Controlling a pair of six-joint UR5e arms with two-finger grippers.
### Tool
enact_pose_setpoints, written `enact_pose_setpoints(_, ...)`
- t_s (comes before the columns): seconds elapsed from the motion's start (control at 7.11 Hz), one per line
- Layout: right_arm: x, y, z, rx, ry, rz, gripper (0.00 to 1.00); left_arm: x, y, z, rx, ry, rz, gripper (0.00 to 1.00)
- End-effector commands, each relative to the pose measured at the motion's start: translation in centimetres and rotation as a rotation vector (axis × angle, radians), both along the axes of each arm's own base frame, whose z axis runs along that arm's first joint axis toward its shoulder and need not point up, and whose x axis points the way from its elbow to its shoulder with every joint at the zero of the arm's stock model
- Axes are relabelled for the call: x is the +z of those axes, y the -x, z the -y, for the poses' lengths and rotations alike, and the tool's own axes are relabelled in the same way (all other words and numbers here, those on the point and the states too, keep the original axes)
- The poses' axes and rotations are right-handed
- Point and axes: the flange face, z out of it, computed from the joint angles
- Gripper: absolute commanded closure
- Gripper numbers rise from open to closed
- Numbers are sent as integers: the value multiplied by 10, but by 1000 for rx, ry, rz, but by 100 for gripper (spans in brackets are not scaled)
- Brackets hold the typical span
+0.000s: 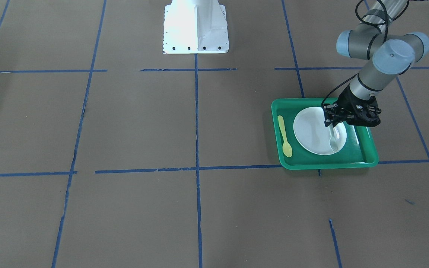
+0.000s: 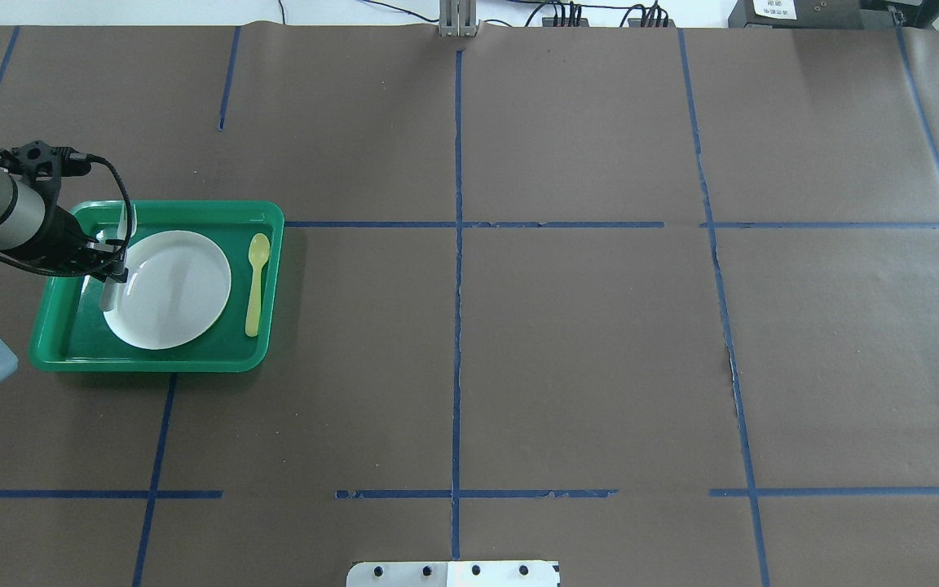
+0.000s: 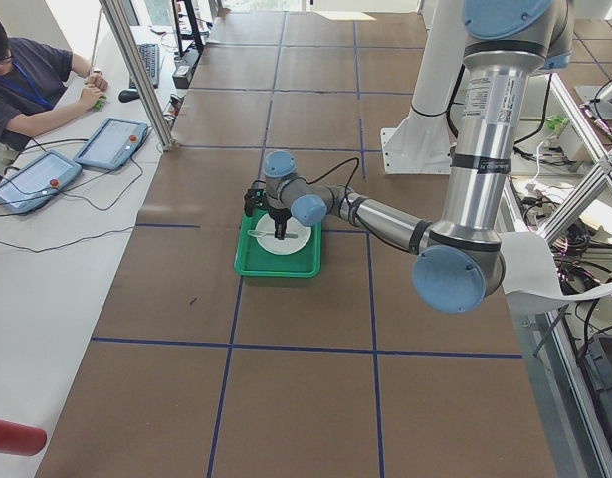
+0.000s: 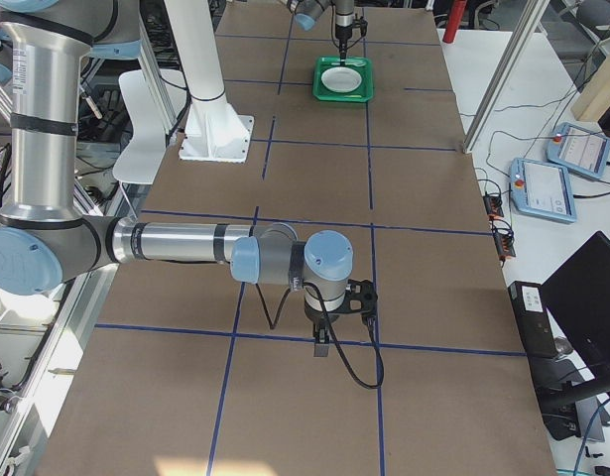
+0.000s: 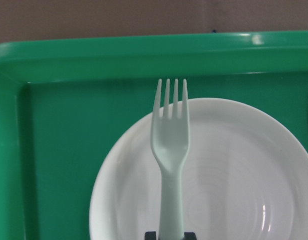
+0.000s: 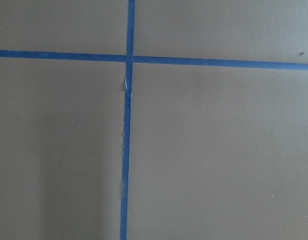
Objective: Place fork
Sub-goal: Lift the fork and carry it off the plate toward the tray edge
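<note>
You have the left gripper (image 1: 329,124) clamped on the handle of the fork (image 1: 334,139), which hangs over the white plate (image 1: 313,130) in the green tray (image 1: 326,166). In the left wrist view its tines reach just past the plate's rim and point at the tray wall farthest from the robot. You cannot tell from these views whether the fork touches the plate. The plate fills the middle of the tray. The yellow spoon (image 1: 284,136) lies on the tray floor along the plate's other side, toward the robot's right and well apart from the fork. The right gripper (image 4: 322,349) hangs over bare table by a crossing of blue tape lines (image 6: 126,150), far from the tray. You cannot tell whether its fingers are apart or together.
</note>
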Motion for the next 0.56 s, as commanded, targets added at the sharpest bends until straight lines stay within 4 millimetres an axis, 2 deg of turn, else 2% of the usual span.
enact_pose_setpoints(0.0,0,0,0,0,0,0,0,22,21,-7,-2,46,-2,100)
enact_pose_setpoints(0.28,0,0,0,0,0,0,0,52,33,-24,-2,-10,-44,100)
enact_pose_setpoints(0.42,0,0,0,0,0,0,0,59,29,-23,-2,5,-36,100)
